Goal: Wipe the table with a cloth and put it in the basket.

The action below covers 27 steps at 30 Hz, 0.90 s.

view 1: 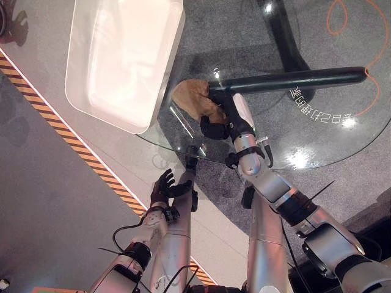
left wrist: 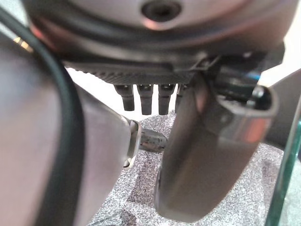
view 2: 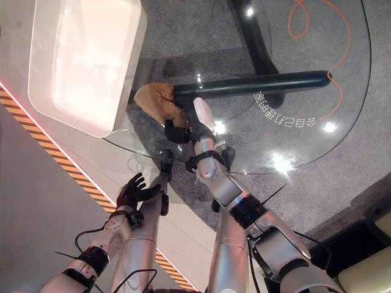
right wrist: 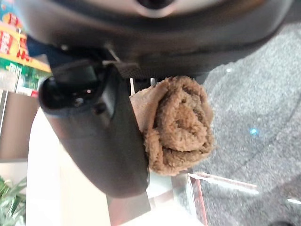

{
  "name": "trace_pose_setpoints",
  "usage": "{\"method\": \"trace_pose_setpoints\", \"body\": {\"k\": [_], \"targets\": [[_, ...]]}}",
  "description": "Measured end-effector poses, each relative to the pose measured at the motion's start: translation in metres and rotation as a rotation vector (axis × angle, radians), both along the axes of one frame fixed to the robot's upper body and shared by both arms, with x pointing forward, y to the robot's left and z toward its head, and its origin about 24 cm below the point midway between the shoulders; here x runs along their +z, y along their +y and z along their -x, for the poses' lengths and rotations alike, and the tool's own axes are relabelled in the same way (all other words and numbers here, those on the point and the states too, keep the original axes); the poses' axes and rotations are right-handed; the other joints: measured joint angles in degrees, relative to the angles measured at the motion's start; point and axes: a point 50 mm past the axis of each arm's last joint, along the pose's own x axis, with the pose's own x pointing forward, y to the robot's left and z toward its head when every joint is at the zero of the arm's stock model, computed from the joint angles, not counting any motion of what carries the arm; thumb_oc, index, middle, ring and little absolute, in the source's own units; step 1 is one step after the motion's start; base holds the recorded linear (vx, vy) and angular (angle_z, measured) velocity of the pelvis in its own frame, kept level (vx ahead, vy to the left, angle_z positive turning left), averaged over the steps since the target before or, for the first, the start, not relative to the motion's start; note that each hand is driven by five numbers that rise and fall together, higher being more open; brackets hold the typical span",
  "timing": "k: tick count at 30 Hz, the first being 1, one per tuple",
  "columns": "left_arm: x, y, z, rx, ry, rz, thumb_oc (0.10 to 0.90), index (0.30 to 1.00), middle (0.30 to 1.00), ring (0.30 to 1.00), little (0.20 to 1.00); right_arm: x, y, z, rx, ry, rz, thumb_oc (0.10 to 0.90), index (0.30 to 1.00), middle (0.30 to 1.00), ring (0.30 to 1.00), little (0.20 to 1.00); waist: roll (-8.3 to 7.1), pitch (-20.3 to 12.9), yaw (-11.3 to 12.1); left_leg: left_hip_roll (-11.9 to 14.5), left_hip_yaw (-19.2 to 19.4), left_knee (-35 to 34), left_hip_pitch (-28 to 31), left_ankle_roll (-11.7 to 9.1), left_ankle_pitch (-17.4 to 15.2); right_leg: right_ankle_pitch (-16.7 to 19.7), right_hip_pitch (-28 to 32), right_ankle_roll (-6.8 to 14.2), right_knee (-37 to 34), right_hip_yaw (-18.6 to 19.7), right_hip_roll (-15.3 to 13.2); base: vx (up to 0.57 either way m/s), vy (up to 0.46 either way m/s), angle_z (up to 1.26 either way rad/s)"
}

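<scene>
Your right hand (view 1: 221,122) grips the cloth (view 1: 194,99) on the table (view 1: 317,140) — basket (view 1: 122,58) just beyond it | left hand (view 1: 166,188) hangs relaxed below the table edge; fingers spread

glass table (view 1: 317,146): bare right of robot hand (view 1: 215,127) | white basket (view 1: 122,55): blocks left edge

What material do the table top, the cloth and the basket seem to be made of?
Table top: clear glass; the floor shows through and lights reflect on it.
Cloth: brown terry-like fabric, with a fuzzy looped pile.
Basket: probably smooth white plastic, with a glossy, rounded rim.
</scene>
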Motion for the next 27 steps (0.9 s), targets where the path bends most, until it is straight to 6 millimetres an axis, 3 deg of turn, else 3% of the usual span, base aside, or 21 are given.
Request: {"method": "trace_pose_setpoints", "body": {"k": [8, 27], "targets": [[0.0, -0.001, -0.001, -0.006, 0.009, -0.002, 0.8, 0.9, 0.9, 0.9, 0.9, -0.01, 0.009, 0.004, 0.056, 0.038, 0.061, 0.1, 0.3, 0.3, 0.3, 0.2, 0.0, 0.0, 0.01, -0.26, -0.33, 0.1, -0.12, 0.05, 0.13, -0.12, 0.0, 0.13, 0.36, -0.32, -0.32, 0.0, -0.004, 0.02], [0.0, 0.001, -0.001, -0.007, 0.01, -0.01, 0.8, 0.9, 0.9, 0.9, 0.9, 0.006, -0.001, -0.001, -0.103, -0.1, 0.123, 0.1, 0.3, 0.3, 0.3, 0.2, -0.03, 0.02, -0.08, -0.26, -0.89, 0.76, -0.65, 0.06, 0.13, -0.26, 0.0, 0.09, 0.44, -0.92, -0.37, 0.0, -0.002, 0.01]]}}
